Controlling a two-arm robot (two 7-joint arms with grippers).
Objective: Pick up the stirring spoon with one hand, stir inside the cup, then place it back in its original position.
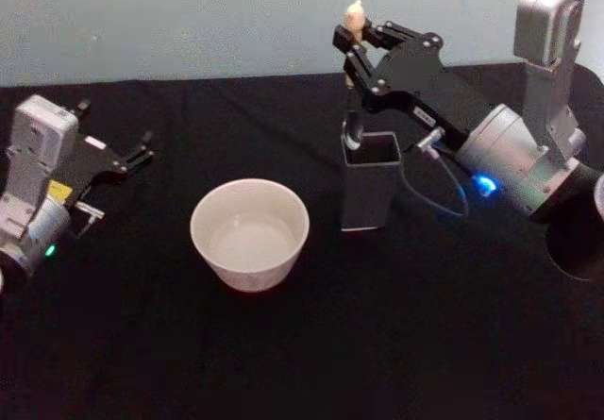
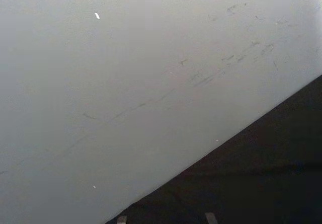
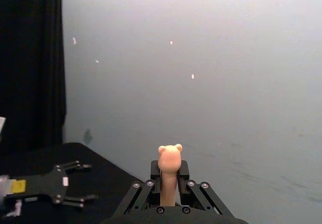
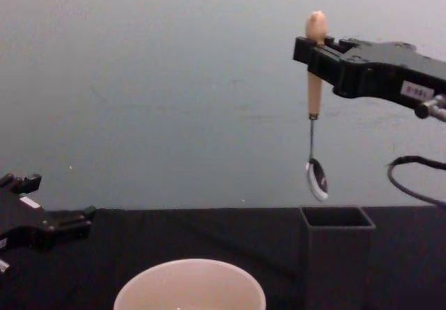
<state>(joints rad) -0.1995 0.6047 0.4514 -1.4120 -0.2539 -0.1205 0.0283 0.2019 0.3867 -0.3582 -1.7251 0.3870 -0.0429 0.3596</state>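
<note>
My right gripper (image 1: 356,47) is shut on the stirring spoon (image 1: 355,16), holding it upright by its pale beige handle, with the knobbed top poking above the fingers. In the chest view the spoon (image 4: 315,87) hangs from the gripper (image 4: 313,49), and its metal bowl is just above the open top of the dark grey holder box (image 4: 336,254). The right wrist view shows the bear-shaped top (image 3: 169,158) between the fingers. The cream cup (image 1: 250,271) stands left of the holder (image 1: 370,193) and nearer to me. My left gripper (image 1: 140,153) rests open at the far left.
A black cloth covers the table (image 1: 425,344), and a pale wall stands behind it. The cup (image 4: 189,285) sits low in the chest view, left of the holder. The left gripper (image 3: 75,183) also appears in the right wrist view. A black cable loops by the right wrist (image 1: 453,198).
</note>
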